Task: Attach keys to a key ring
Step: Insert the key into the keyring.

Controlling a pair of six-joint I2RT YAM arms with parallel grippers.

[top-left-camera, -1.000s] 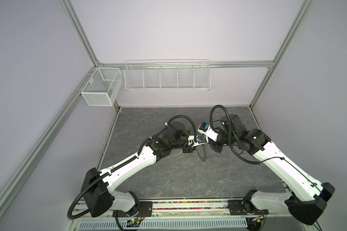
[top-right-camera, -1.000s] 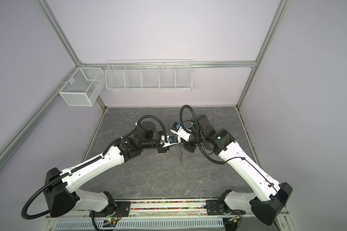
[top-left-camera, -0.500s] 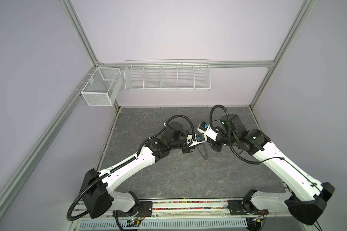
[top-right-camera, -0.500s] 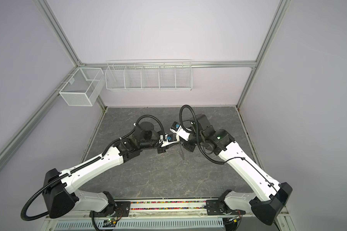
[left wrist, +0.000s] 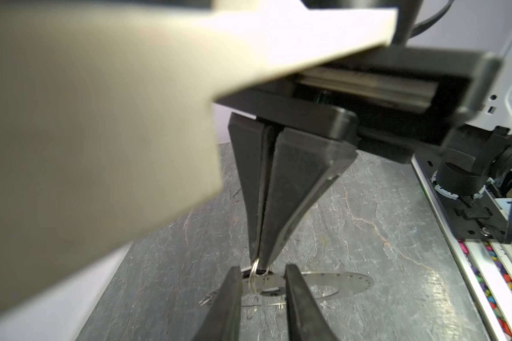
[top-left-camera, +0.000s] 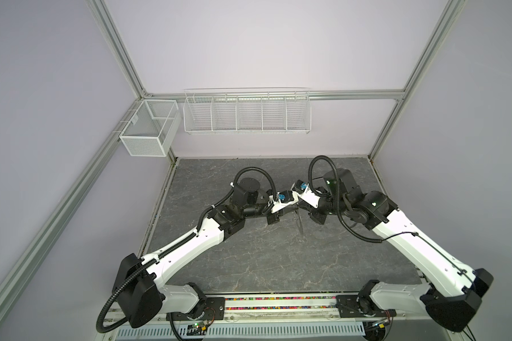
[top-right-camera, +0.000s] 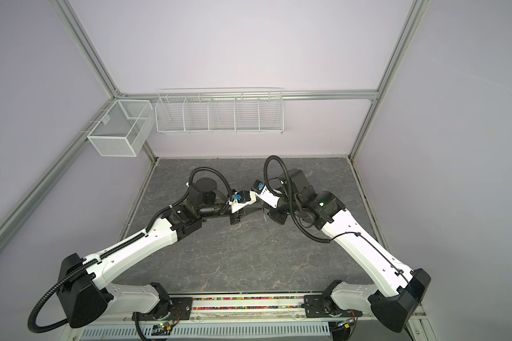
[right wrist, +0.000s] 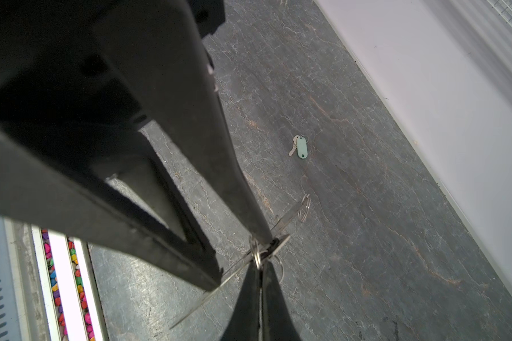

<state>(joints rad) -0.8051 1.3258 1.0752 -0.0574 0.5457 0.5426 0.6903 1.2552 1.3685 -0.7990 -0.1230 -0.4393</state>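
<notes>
The key ring (left wrist: 322, 280), a flat grey disc with small holes along its rim, hangs above the table. My right gripper (right wrist: 260, 261) is shut on its rim, beside a small wire loop (left wrist: 255, 277). My left gripper (left wrist: 262, 266) is open, one finger on each side of that loop, gripping nothing. In both top views the two grippers meet tip to tip at mid table, with the disc (top-left-camera: 299, 223) edge-on below them. One key with a pale green tag (right wrist: 301, 147) lies flat on the table beyond the disc. No other key shows.
Another small wire loop (right wrist: 305, 206) hangs on the disc's far rim. A white wire rack (top-left-camera: 246, 112) hangs on the back wall and a mesh box (top-left-camera: 148, 130) on the left wall. A rail with coloured beads (top-left-camera: 278, 304) runs along the table's front edge.
My left gripper's jaws have parted a little around the wire loop. The left wrist has shifted slightly. The right arm holds still.
</notes>
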